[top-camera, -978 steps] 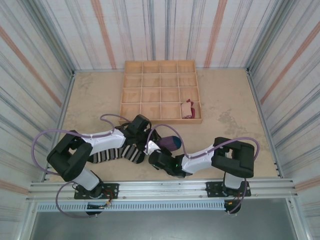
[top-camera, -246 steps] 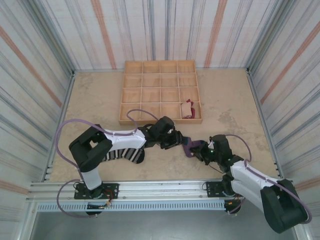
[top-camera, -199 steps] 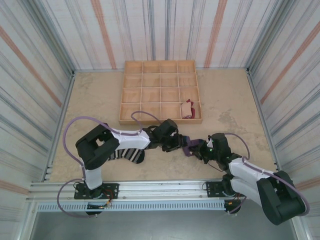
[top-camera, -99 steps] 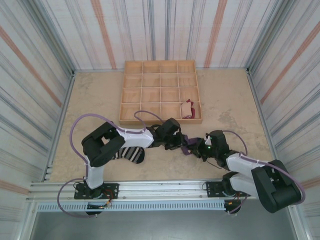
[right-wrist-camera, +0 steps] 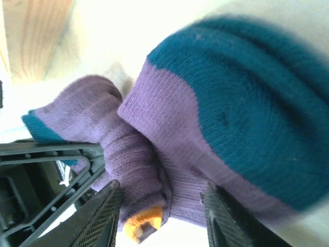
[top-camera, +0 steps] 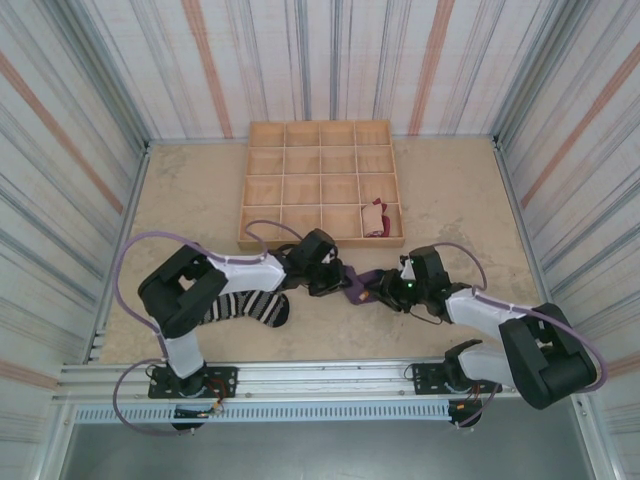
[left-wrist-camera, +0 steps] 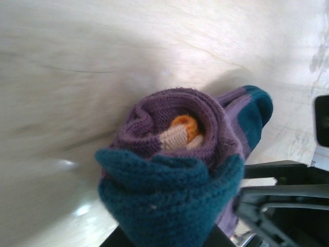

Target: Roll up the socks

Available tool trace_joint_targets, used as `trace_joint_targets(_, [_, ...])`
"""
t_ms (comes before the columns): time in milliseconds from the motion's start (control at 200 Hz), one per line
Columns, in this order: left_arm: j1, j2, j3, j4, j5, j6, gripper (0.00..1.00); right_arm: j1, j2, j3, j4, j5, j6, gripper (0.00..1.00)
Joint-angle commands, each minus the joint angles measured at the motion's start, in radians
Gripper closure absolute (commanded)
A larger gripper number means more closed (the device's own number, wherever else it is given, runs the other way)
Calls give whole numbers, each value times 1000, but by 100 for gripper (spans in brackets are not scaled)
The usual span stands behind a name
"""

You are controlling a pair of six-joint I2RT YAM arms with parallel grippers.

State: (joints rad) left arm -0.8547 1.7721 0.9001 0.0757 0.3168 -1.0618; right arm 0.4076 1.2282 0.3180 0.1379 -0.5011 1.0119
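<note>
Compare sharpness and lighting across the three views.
Top external: sharp and evenly lit; left wrist: purple sock crisp, table behind it smeared, with a small glare spot; right wrist: the sock soft-edged, the background blown out to white.

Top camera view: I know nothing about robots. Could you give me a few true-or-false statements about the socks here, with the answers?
1. The purple sock is between the left gripper and the right gripper. True.
2. The striped sock sits in the wooden tray. False: it lies on the table.
3. The tan and red sock is in a compartment of the tray's nearest row. True.
4. The purple sock is spread out flat. False: the left wrist view shows it rolled up.
</note>
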Motion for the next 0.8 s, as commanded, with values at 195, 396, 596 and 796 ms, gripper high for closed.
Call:
trace_joint_targets(195, [48,-103,-111,-41,-3,63,100,31,121,104,-125,98,-121,45])
trace_joint_targets(396, [46,-109,-153,15,8,34,100,63,208,164,-103,118,-135,45])
trace_joint_targets(596, [48,-119,-161,7,21,40,100,77,287,205,-144,195,-202,55])
trace_joint_targets(796, [63,-152,-199,39,40,40,100,92,317,181,-131,249,-241,38])
